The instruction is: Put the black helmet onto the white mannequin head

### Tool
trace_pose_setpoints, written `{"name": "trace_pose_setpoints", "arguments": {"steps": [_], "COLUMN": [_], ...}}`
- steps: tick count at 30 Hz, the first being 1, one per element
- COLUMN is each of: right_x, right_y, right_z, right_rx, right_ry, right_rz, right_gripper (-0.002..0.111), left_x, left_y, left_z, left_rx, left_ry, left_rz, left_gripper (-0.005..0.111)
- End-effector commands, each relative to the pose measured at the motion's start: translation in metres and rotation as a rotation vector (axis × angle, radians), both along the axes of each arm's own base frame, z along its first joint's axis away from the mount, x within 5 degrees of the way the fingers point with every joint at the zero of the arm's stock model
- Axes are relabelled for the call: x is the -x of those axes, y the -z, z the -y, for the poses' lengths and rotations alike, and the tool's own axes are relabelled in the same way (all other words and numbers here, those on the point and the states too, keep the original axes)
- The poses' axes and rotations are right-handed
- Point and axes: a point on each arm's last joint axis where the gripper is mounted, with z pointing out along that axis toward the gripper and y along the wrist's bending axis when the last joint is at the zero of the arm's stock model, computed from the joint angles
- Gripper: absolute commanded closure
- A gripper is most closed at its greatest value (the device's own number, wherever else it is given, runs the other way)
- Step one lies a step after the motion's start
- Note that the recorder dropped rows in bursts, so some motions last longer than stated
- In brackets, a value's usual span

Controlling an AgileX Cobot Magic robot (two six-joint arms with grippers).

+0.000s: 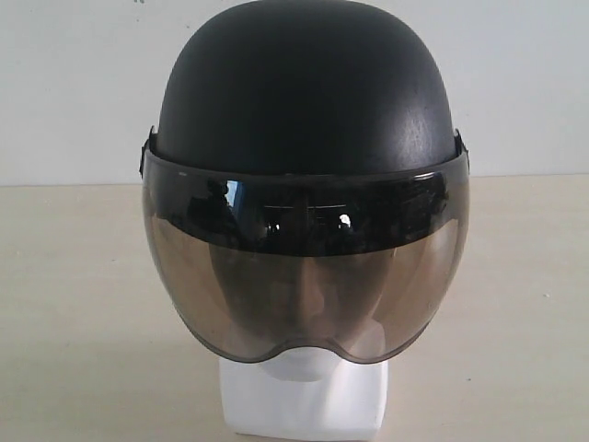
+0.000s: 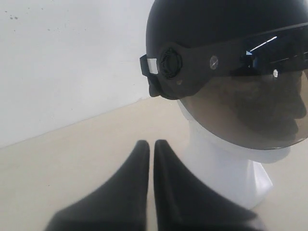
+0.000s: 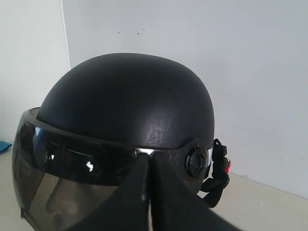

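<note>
Helmet (image 1: 304,92) sits on the head (image 1: 304,401), upright and level, shell covering the crown. The visor (image 1: 304,276) is down over the face, and the nose and cheeks show dimly through the tint. Only the chin and the blocky neck base show below the visor edge. The head stands on a beige table (image 1: 74,304) in front of a white wall (image 1: 74,83), facing the exterior camera. Left gripper (image 2: 151,144) has its fingers together, just a thin slit between them and nothing in it. It is low beside the neck, apart from it, on the side with the visor pivot knob (image 2: 171,62). Right gripper (image 3: 149,161) is also closed tight and empty, tips pointing at the helmet's other side, near the visor rim and close to the pivot there. Cannot tell if the tips touch the rim. A black strap (image 3: 219,168) with a small red bit hangs behind that pivot. There is a blue scrap (image 3: 4,146) at the frame edge in the right wrist view, too cut off to identify.
</note>
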Motion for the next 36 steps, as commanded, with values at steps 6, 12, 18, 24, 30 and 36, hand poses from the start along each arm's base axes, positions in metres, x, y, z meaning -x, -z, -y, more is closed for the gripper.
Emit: {"name": "trace_pose_setpoints", "arguments": {"steps": [6,12,18,24,30,36], "right_x": [0.001,0.005,0.021,0.017,0.018,0.020], "right_y": [-0.001,-0.003,0.022,0.031,0.030,0.029], "right_z": [0.001,0.007,0.025,0.028,0.027,0.028], "right_rx": [-0.008,-0.048,-0.151,-0.132,-0.137,-0.132], "right_ry": [-0.002,0.026,0.168,0.229,0.213,0.218], "right_rz": [0.006,0.015,0.131,0.091,0.104,0.126], "right_gripper": [0.108,0.108,0.108,0.108,0.108,0.108], "left_x": [0.000,0.000,0.000,0.000,0.000,0.000], "left_y": [0.000,0.000,0.000,0.000,0.000,0.000], "left_z": [0.000,0.000,0.000,0.000,0.000,0.000], "left_rx": [0.022,0.022,0.022,0.022,0.022,0.023], "left_ry": [-0.002,-0.003,-0.003,-0.003,-0.003,-0.004], "left_rz": [0.002,0.004,0.004,0.004,0.004,0.006], "left_gripper": [0.102,0.102,0.102,0.102,0.102,0.102]}}
